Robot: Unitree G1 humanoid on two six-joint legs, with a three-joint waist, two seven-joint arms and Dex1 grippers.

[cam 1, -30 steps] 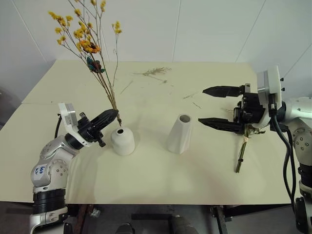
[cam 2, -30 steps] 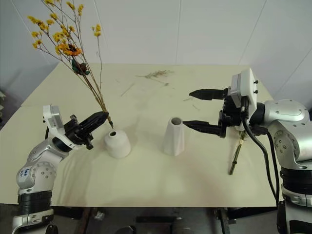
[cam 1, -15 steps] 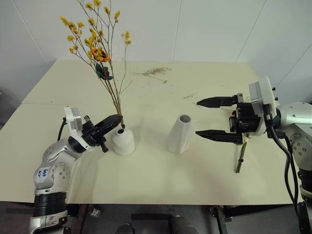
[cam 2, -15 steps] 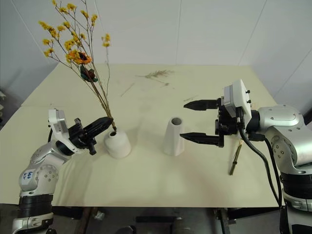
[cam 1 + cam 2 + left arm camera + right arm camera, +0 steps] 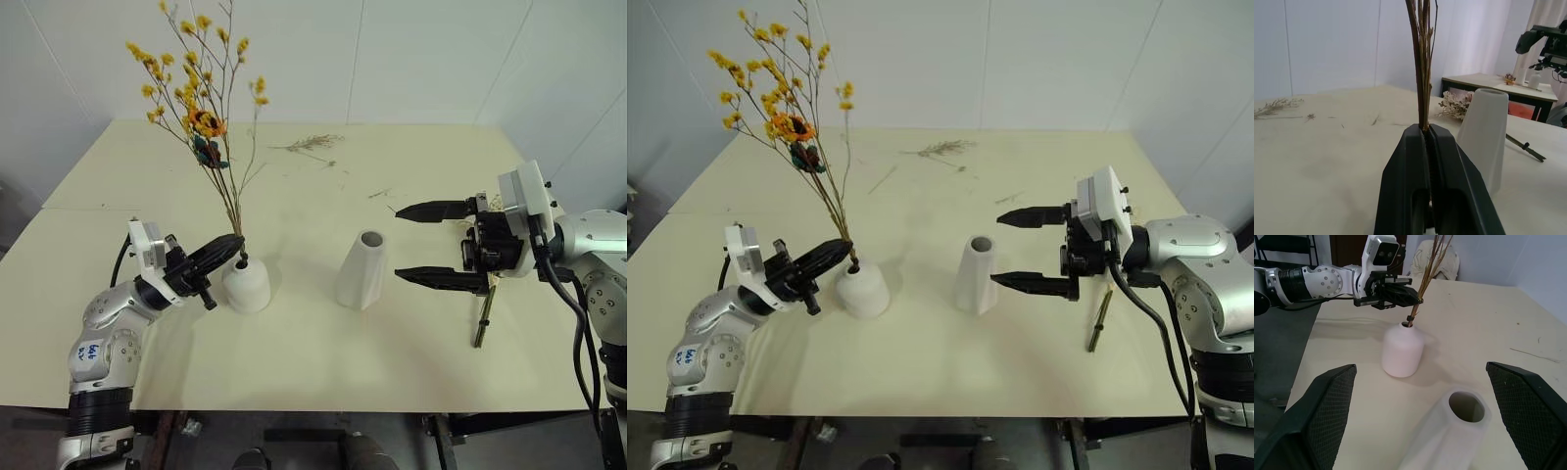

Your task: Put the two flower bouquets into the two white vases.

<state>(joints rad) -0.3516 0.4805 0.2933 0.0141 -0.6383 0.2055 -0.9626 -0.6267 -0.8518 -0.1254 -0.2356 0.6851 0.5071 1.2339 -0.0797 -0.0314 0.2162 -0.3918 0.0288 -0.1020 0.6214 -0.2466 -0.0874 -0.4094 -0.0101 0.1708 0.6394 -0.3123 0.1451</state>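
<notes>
My left gripper (image 5: 235,245) is shut on the thin dark stems of the yellow bouquet (image 5: 201,122), just above the short rounded white vase (image 5: 247,286). The stem ends reach into that vase's small hole, and the blossoms and orange bloom lean up and to the left. In the left wrist view the stems (image 5: 1421,58) rise from between the closed fingers (image 5: 1410,161). The taller cone vase (image 5: 361,270) stands empty at mid-table. My right gripper (image 5: 397,242) hangs open to its right, pointing at it. Beneath that hand lies the other bouquet (image 5: 482,318), of which mostly the green stems show.
A loose dried sprig (image 5: 309,144) and small twigs (image 5: 382,193) lie on the far half of the cream table (image 5: 294,352). The wall stands right behind the table's far edge.
The yellow bouquet has swung more upright and shifted right. Its stem ends came down from just above the short vase's hole into it. The right gripper stays open.
</notes>
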